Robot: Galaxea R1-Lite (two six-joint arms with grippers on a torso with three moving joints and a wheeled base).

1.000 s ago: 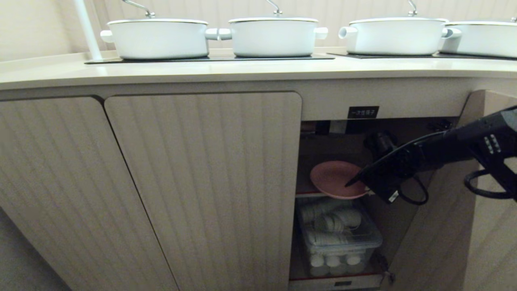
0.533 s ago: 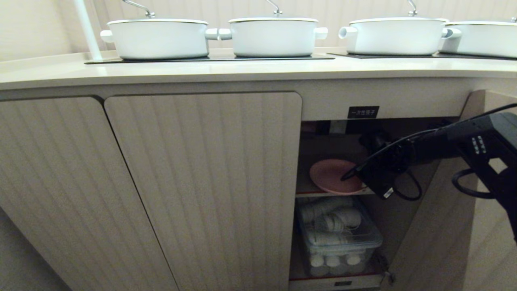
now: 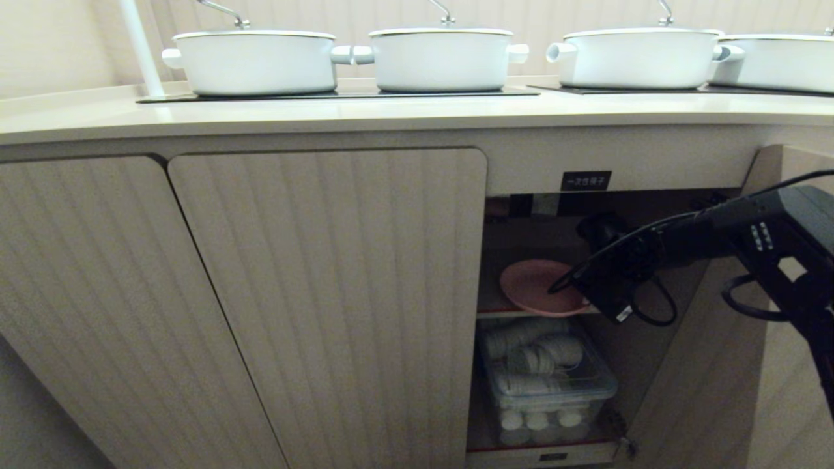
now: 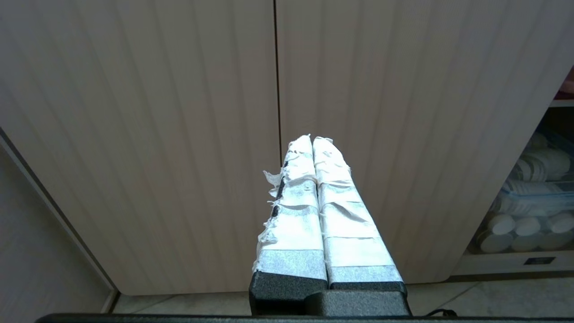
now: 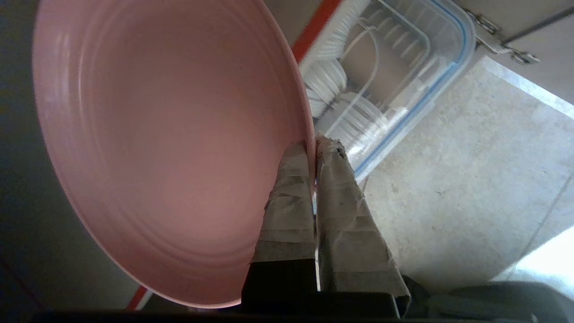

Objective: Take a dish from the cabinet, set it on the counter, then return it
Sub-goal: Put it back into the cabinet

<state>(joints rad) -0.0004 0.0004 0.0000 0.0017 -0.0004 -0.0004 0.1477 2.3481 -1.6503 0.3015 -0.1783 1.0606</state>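
Head view frontal (wrist views close)

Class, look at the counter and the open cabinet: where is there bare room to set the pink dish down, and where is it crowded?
Free: the counter's front strip, between its front edge and the hob panels. Crowded: the back, filled by white pots; the cabinet's lower compartment, packed by a clear container; its shelf, taken by the dish and right gripper.
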